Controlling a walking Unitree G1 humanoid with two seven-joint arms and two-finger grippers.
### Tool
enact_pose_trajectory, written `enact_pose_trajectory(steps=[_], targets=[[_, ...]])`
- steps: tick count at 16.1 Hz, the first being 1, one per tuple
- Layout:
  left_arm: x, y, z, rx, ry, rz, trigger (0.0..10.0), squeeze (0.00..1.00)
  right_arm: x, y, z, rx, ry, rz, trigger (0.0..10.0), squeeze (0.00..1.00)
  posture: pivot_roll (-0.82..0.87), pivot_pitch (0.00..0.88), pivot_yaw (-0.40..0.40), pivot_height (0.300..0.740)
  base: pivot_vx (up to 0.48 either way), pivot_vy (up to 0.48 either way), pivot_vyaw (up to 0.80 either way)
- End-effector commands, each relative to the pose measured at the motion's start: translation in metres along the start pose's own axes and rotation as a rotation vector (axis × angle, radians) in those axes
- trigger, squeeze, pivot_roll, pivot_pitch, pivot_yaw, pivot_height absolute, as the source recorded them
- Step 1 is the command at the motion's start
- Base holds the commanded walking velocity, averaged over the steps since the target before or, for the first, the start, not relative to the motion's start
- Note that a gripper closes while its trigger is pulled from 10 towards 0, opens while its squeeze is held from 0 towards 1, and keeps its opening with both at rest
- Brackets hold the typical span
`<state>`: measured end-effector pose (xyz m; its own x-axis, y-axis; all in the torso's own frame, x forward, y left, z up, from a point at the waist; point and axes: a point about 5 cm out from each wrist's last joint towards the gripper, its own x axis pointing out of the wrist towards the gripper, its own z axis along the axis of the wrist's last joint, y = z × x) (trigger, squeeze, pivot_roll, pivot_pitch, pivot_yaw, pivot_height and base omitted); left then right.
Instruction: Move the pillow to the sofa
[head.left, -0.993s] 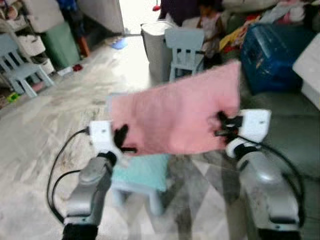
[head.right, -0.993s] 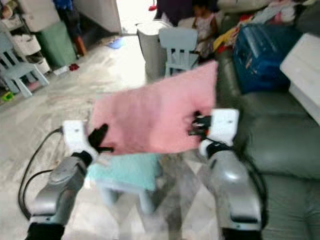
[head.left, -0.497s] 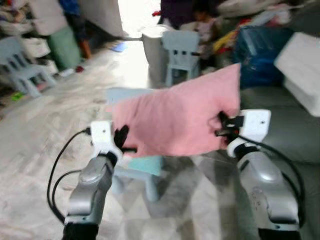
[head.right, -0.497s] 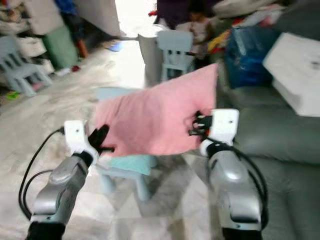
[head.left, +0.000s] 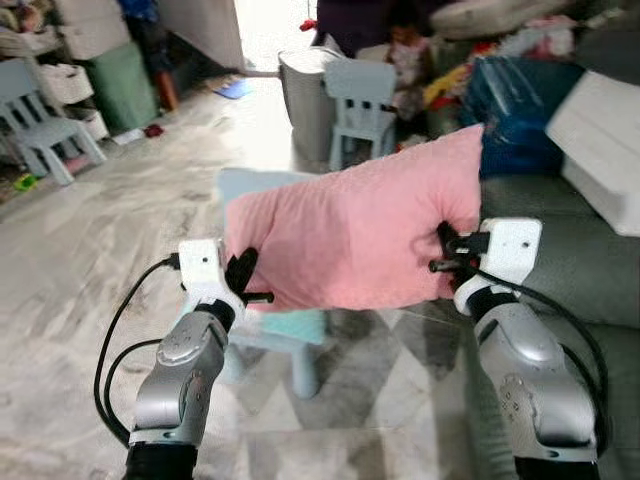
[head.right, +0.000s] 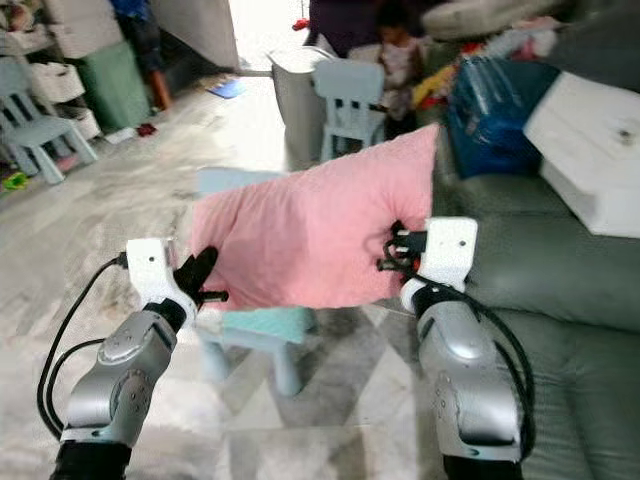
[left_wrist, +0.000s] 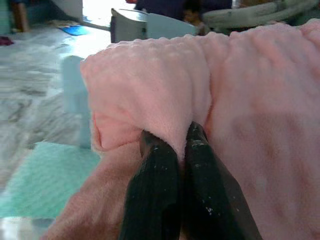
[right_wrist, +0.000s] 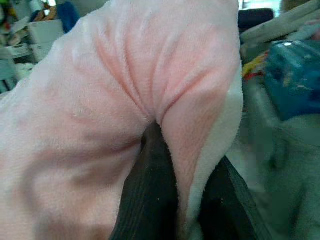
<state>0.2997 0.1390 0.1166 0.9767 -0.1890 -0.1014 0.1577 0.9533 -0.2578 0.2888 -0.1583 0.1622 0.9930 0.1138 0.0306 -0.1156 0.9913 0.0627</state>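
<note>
While it hangs in mid-air above a turquoise stool (head.left: 285, 335), the pink pillow (head.left: 355, 235) is pinched at both ends: left gripper (head.left: 243, 282) clamped at its 8 o'clock corner, right gripper (head.left: 447, 253) at 3 o'clock, both forearms raised forward, grey sofa (head.right: 560, 270) alongside.

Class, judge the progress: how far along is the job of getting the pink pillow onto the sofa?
Done: the pink pillow is off the ground, pinched at one end by the left gripper and at the other by the right gripper. In hand: carrying it above the teal stool. Left: setting it on the grey-green sofa to the robot's right.
</note>
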Motion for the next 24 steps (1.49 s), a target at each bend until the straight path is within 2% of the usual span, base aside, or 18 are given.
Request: enact_pose_trajectory(steps=[1,13,17,19,20,21,22,24], targets=[[0.001,0.004,0.006,0.007,-0.013,0.002,10.0,0.00,0.003,0.005,0.007,0.001,-0.030,0.021,10.0,0.00,-0.18,0.000,0.063,0.740,0.000,0.480,0.00],[0.002,0.004,0.003,0.007,0.016,-0.003,10.0,0.00,0.004,0.006,0.004,0.005,-0.009,0.016,10.0,0.00,-0.18,0.000,0.067,0.740,0.000,0.480,0.00],[0.002,0.004,0.003,0.007,0.014,-0.003,10.0,0.00,0.005,0.000,-0.009,0.022,0.089,-0.042,10.0,0.00,-0.19,0.000,0.070,0.740,0.000,0.480,0.00],[0.002,0.004,0.005,0.015,0.001,-0.004,10.0,0.00,0.005,-0.007,-0.007,-0.037,0.079,-0.095,10.0,0.00,-0.19,0.000,0.071,0.740,0.000,0.000,0.00],[0.002,0.005,0.005,0.017,0.000,-0.001,10.0,0.00,0.007,-0.010,-0.006,-0.106,0.071,-0.123,10.0,0.00,-0.19,0.000,0.072,0.740,0.000,0.000,0.00],[0.002,0.007,0.006,0.028,-0.004,0.018,10.0,0.00,0.008,-0.011,-0.007,-0.078,0.066,-0.088,10.0,0.00,-0.19,0.000,0.071,0.740,0.000,0.000,0.00],[0.002,0.009,0.006,0.041,-0.006,0.034,10.0,0.00,0.007,-0.013,-0.007,-0.053,0.068,-0.114,10.0,0.00,-0.19,0.000,0.071,0.740,0.000,0.000,0.00],[0.001,0.014,0.006,0.056,-0.005,0.059,10.0,0.00,0.007,-0.018,-0.006,-0.108,0.049,-0.165,10.0,0.00,-0.19,0.000,0.070,0.740,0.000,0.000,0.00]])
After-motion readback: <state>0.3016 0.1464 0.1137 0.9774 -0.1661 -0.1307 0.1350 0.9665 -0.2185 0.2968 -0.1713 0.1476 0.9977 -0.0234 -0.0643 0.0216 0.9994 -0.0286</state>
